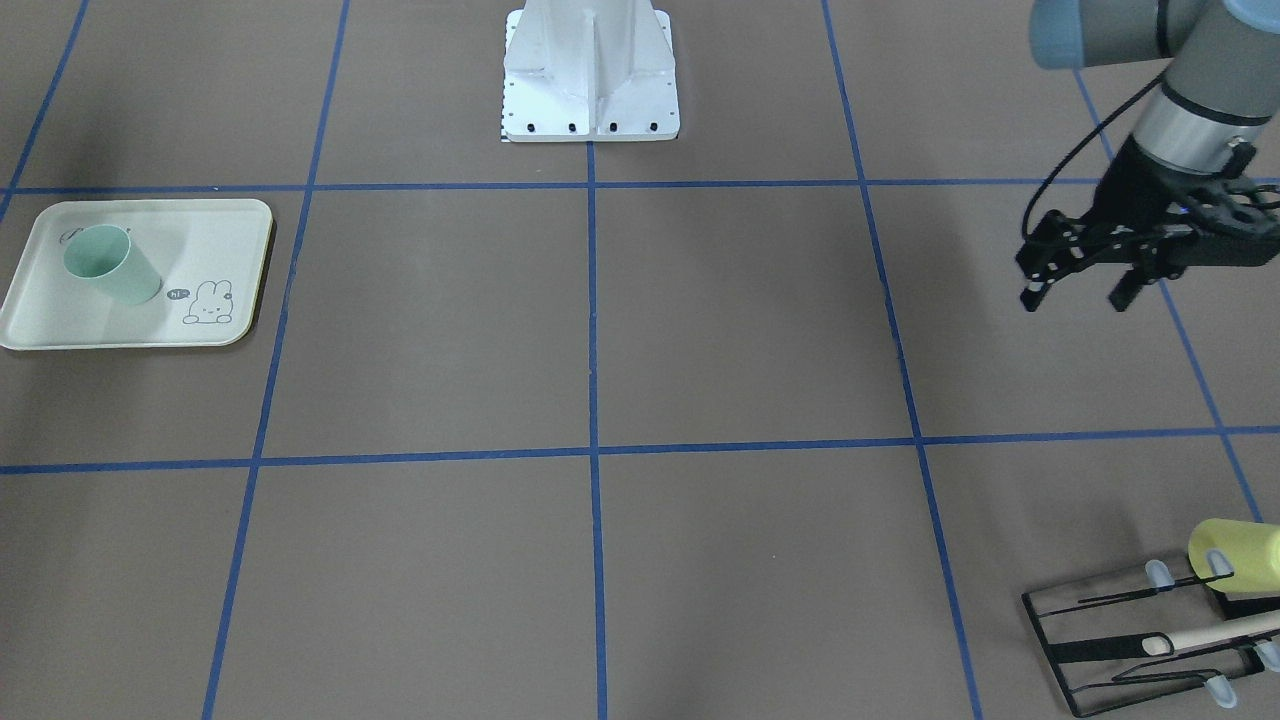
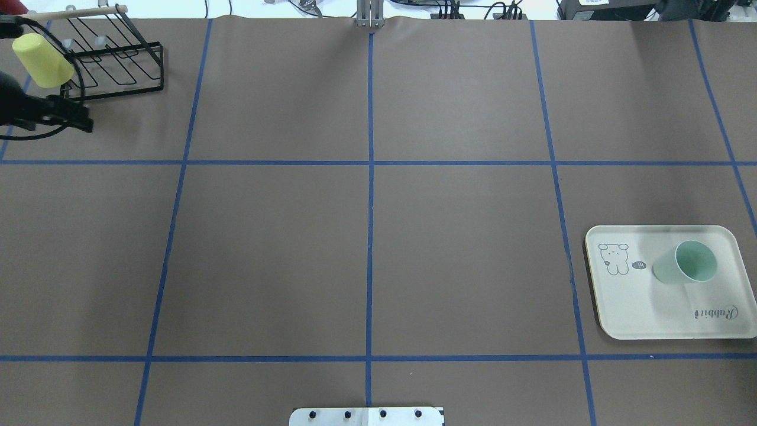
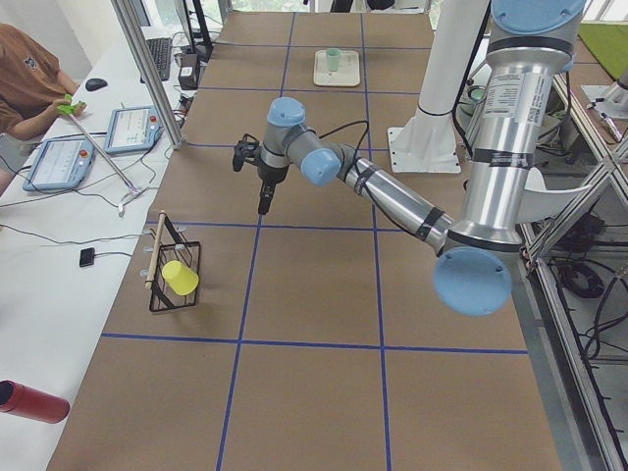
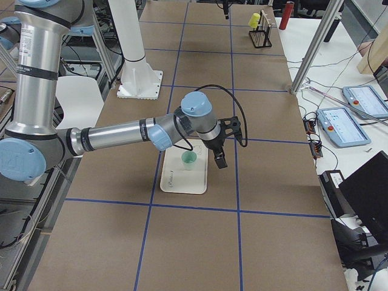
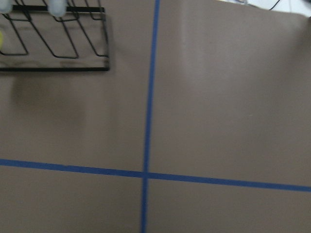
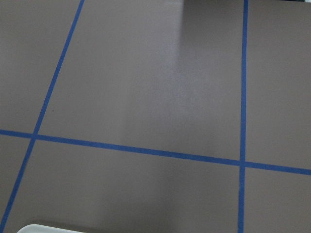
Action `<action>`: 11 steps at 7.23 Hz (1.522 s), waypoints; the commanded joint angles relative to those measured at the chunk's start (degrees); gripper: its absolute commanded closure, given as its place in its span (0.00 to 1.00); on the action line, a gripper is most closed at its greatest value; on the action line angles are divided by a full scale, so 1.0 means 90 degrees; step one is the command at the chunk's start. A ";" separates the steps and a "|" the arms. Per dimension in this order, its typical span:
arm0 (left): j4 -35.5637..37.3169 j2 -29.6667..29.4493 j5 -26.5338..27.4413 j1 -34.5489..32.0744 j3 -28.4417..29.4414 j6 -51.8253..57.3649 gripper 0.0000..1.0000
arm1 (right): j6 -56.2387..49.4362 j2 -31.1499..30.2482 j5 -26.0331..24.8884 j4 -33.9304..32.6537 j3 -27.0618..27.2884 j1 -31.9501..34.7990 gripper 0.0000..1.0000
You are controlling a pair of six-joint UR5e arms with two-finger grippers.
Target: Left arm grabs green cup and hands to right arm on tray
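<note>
The left arm's black two-finger pincer point(image 1: 1075, 298) hangs spread wide and empty above the brown papered counter point(image 1: 750, 330), near a black wire rack point(image 1: 1095, 650) that carries a pale yellow plastic cup point(image 1: 1235, 555). Well apart, at the counter's other end, the small mint-green plastic tumbler point(image 1: 110, 265) stands upright, mouth up, on the cream rectangular tray with the rabbit drawing point(image 1: 60, 320). The right arm's pincer point(image 4: 219, 157) hovers just beside that tray; its jaws are parted wide. The delivery looks done, so the hazards lie in leaving. A sideways sweep by the right arm could tip the light tumbler or shove the tray. A low move by the left arm could snag the rack's wires or knock the yellow cup.
</note>
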 commanded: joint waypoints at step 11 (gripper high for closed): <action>0.1951 0.1434 -0.2163 -0.2912 0.0555 0.3785 0.00 | -0.1593 0.0415 0.0131 -0.2026 -0.0458 0.0101 0.00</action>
